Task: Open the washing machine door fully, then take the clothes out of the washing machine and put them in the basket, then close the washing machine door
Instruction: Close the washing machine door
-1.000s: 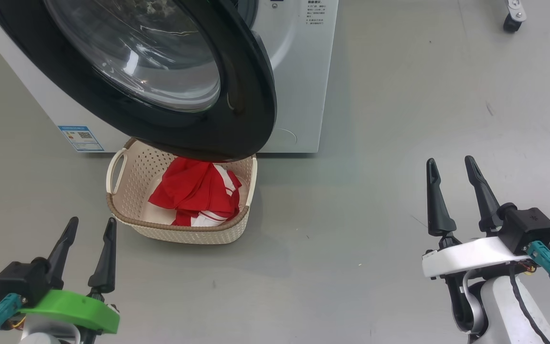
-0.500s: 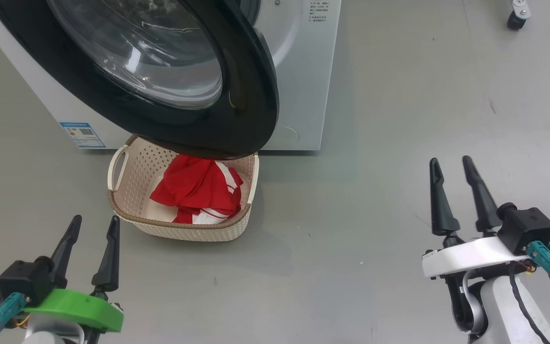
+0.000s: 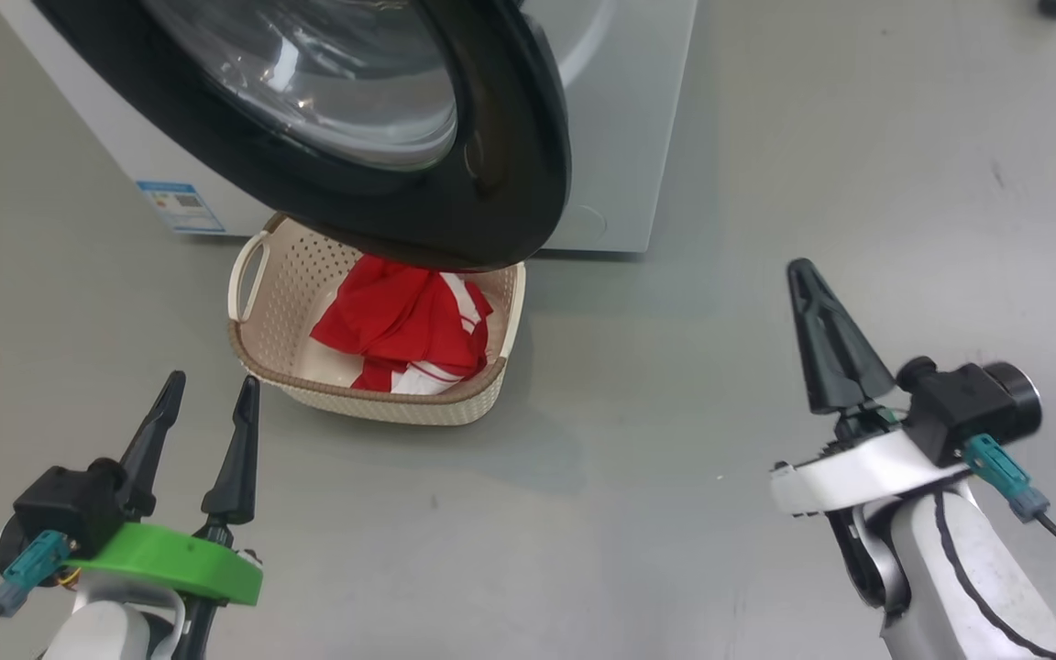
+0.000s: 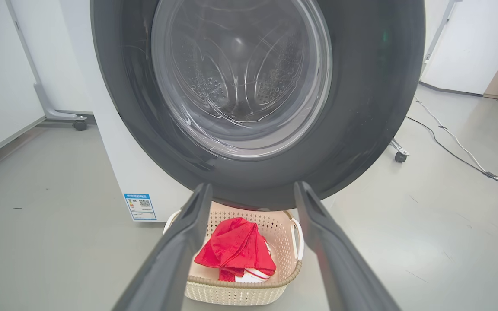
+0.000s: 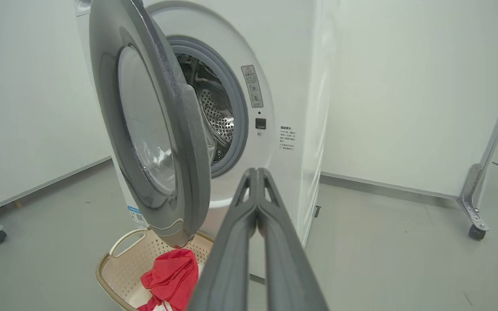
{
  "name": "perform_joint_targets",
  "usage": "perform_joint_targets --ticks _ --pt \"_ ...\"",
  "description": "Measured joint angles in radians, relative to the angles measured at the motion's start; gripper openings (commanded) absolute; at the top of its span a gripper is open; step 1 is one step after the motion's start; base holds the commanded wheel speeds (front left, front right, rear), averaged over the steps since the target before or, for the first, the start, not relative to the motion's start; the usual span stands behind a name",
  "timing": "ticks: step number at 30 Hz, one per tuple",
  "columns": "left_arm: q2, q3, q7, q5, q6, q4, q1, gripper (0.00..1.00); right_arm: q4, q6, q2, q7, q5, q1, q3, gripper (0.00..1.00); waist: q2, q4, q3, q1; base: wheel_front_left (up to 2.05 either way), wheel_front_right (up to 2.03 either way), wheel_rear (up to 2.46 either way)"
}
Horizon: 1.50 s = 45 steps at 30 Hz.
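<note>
1. Washing machine door (image 3: 514, 174): upper left of the head view; stands open, swung out from the cabinet; wide black rim around a bulging clear window; its lower rim hangs above the far end of the basket; seen nearly edge-on at left centre of the right wrist view.

2. Washing machine (image 3: 624, 137): white cabinet along the top of the head view, behind the door; blue sticker (image 3: 180, 206) low on its front at upper left; grey gasket (image 5: 241, 108) and dimpled steel drum (image 5: 214, 112) exposed in the upper centre of the right wrist view; no fabric seen in the visible part of the drum.

3. Basket (image 3: 381, 403): cream, perforated, brown rim; on the grey floor (image 3: 766, 137) at centre left of the head view, just in front of the machine.

4. Clothes (image 3: 400, 321): red with white stripes; heaped inside the basket, toward its right half in the head view.

5. Left gripper (image 3: 214, 379): lower left of the head view; 2 fingers apart with nothing between them; above the floor, near the basket's near side, tips toward it.

6. Right gripper (image 3: 801, 268): lower right of the head view; 2 fingers pressed together, gripping nothing; well apart from the basket, touching neither door nor machine.
</note>
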<state>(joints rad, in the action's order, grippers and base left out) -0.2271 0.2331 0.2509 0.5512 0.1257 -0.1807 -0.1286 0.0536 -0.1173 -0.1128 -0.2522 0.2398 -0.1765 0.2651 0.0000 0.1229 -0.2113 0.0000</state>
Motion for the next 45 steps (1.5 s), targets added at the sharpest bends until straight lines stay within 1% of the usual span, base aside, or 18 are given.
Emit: perform_joint_targets --ticks 1,6,14,21,26,34,38,42,45 --pt "0.002 0.002 0.0 0.0 0.0 0.001 -0.005 1.0 -0.002 -0.004 -0.003 0.001 -0.003 -0.014 0.015 0.0 0.0 0.005 -0.007 0.0 0.0 0.0 0.0" --pt "0.014 0.016 0.0 0.0 0.0 0.011 -0.03 1.0 -0.007 -0.005 -0.022 0.023 -0.025 -0.072 0.077 0.0 0.0 0.03 -0.035 0.0 0.0 0.0 0.0" --pt "0.049 0.056 0.001 0.0 0.0 0.025 -0.079 1.0 -0.004 -0.005 -0.076 0.082 -0.047 -0.22 0.245 0.0 0.0 0.101 -0.11 0.0 0.0 0.0 0.0" --pt "0.061 0.066 0.001 0.003 0.0 0.027 -0.119 1.0 0.019 -0.005 -0.113 0.123 -0.044 -0.358 0.33 0.0 0.0 0.158 -0.18 0.0 0.0 0.0 0.0" --pt "0.085 0.075 0.001 0.014 0.0 0.027 -0.152 1.0 0.051 -0.005 -0.138 0.14 -0.028 -0.443 0.337 0.0 0.0 0.197 -0.231 0.0 0.0 0.0 0.0" --pt "0.108 0.083 0.001 0.021 0.0 0.015 -0.179 1.0 0.118 -0.005 -0.169 0.139 0.009 -0.51 0.296 0.0 0.0 0.258 -0.296 0.0 0.0 0.0 0.0" --pt "0.11 0.082 0.001 0.021 0.0 0.011 -0.181 1.0 0.141 -0.005 -0.174 0.132 0.016 -0.537 0.29 0.0 0.0 0.277 -0.321 0.0 0.0 0.0 0.0" --pt "0.111 0.081 0.001 0.021 0.0 0.012 -0.194 1.0 0.155 -0.005 -0.179 0.128 0.017 -0.572 0.258 0.0 0.0 0.286 -0.344 0.0 0.0 0.0 0.0" --pt "0.116 0.083 0.001 0.021 0.0 0.013 -0.209 1.0 0.161 -0.013 -0.181 0.126 0.018 -0.601 0.237 0.0 0.0 0.289 -0.362 0.0 0.0 0.0 0.0"
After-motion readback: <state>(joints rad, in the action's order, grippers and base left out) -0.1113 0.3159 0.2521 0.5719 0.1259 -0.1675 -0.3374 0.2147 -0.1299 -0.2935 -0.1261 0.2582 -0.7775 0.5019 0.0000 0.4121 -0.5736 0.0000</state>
